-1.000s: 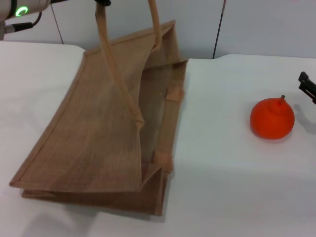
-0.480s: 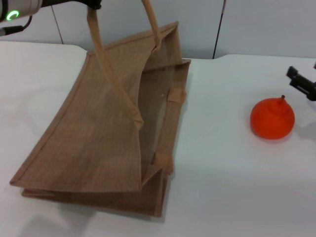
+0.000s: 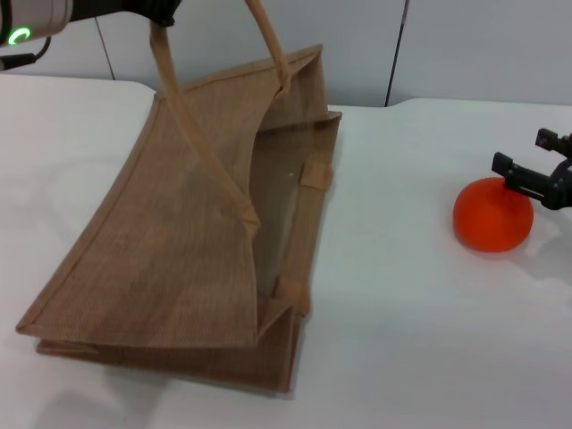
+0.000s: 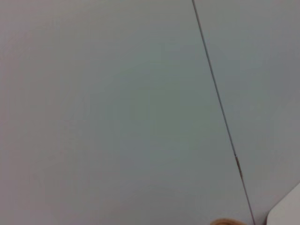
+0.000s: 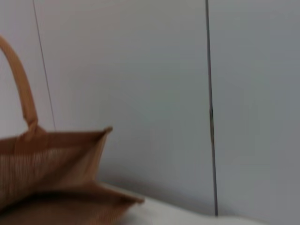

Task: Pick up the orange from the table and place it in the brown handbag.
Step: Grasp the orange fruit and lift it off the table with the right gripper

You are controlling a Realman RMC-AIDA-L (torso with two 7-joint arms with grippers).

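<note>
From the head camera I see the orange (image 3: 492,214) sitting on the white surface (image 3: 402,295) at my right side, well apart from the brown handbag (image 3: 188,241). My right claw (image 3: 533,164) comes in from the right edge and is directly at the top of the fruit: its two dark fingers (image 3: 517,172) are spread apart, one lying over the upper part of the orange and the other a little behind it. The claw is open, and nothing shows it gripping the fruit, which rests on the surface with its shadow under it.

The bag lies tilted on my left half of the surface, its mouth gaping toward the orange and its near side panel sloping down toward me. One loop handle (image 3: 192,134) is pulled up taut to my left claw (image 3: 159,11) at the top edge of the view; the claw is closed on that handle, holding the bag open. The second handle arches up beside it.

My right wrist camera shows only the bag's upper corner (image 5: 70,154), one handle and the grey wall panels (image 5: 154,84) behind. My left wrist camera shows mostly wall.
</note>
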